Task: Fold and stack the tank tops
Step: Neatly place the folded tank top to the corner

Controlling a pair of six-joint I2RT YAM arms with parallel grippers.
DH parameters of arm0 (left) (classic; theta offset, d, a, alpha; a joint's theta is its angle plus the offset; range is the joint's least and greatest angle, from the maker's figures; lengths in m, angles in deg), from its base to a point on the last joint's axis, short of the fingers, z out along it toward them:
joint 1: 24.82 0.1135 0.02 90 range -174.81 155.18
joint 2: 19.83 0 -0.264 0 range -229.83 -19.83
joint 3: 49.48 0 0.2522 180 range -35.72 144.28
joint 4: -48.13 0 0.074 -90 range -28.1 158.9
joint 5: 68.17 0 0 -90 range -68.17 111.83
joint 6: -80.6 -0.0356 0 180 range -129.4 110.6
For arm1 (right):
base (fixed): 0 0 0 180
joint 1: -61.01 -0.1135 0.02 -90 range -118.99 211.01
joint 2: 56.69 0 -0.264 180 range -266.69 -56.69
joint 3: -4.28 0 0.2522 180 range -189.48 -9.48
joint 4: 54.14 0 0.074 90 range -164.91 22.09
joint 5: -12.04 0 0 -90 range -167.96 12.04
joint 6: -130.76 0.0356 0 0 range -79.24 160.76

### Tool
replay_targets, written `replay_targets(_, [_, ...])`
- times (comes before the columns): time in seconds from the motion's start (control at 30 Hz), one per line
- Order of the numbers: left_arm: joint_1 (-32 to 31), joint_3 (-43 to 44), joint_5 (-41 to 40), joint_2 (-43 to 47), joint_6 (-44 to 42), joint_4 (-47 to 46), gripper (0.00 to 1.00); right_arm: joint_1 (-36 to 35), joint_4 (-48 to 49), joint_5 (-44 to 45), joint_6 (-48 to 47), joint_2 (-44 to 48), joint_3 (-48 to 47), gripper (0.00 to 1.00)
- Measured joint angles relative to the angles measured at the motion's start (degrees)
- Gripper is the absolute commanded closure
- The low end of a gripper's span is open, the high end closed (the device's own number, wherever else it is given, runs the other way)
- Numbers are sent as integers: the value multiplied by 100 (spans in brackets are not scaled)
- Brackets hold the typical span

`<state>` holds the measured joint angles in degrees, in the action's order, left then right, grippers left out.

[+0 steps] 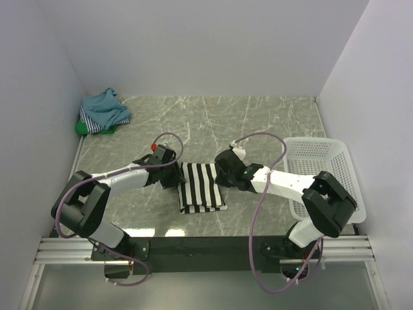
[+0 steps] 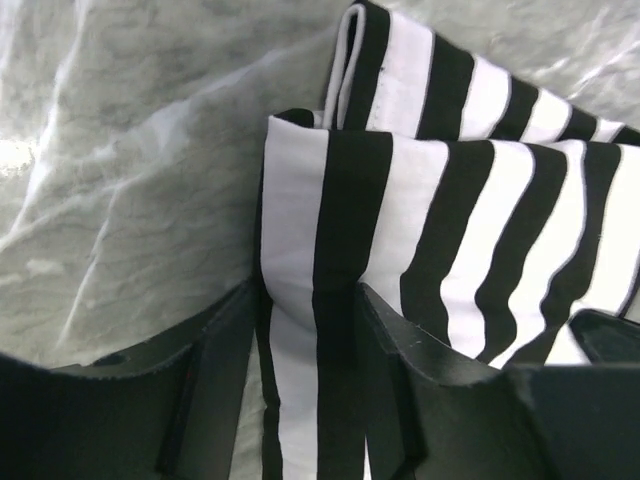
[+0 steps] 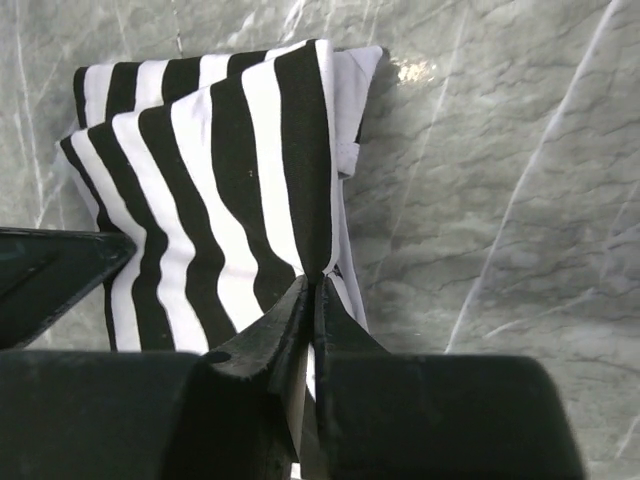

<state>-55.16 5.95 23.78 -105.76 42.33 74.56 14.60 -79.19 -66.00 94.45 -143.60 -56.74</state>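
step: folding the black-and-white striped cloth tank top [image 1: 202,187], partly folded at the middle of the grey marble table [image 1: 271,123] | left gripper [image 2: 308,310]: part open around its left fold | right gripper [image 3: 313,285]: pinched together on its right edge | next: probably carry both edges over evenly, then stack

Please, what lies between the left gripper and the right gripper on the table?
The folded black-and-white striped tank top lies between the left gripper and the right gripper; each is at one side edge. The top external view shows it.
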Motion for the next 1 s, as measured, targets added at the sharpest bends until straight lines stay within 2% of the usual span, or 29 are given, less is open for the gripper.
replay_targets(0.03, [-9, 2, 9, -11, 0, -33, 48, 15, -9, 4, -24, 2, 0, 79])
replay_targets(0.1, [-13, 4, -4, -11, -9, -59, 47, 44, -46, 13, -85, 2, 0, 75])
replay_targets(0.13, [-13, 11, -13, -9, -26, -57, 45, 55, -83, 26, -125, 2, 0, 69])
replay_targets(0.23, [-13, 116, -37, 15, -155, 98, 45, 70, -264, 50, -243, 98, 0, 66])
replay_targets(0.37, [-13, 369, -50, 212, -295, 389, 45, -52, -568, 103, -385, 586, -31, 66])
replay_targets(0.57, [-11, 494, -13, 623, -291, 505, 46, -870, -645, 107, -601, 664, -514, 69])
replay_targets(0.8, [234, -151, 367, 859, -223, 306, 40, -1554, -254, -319, -1128, -575, -1401, 72])
replay_targets(1.0, [636, -590, 909, 1106, -190, 122, 38, -1705, -68, -616, -1263, -1235, -1366, 77])
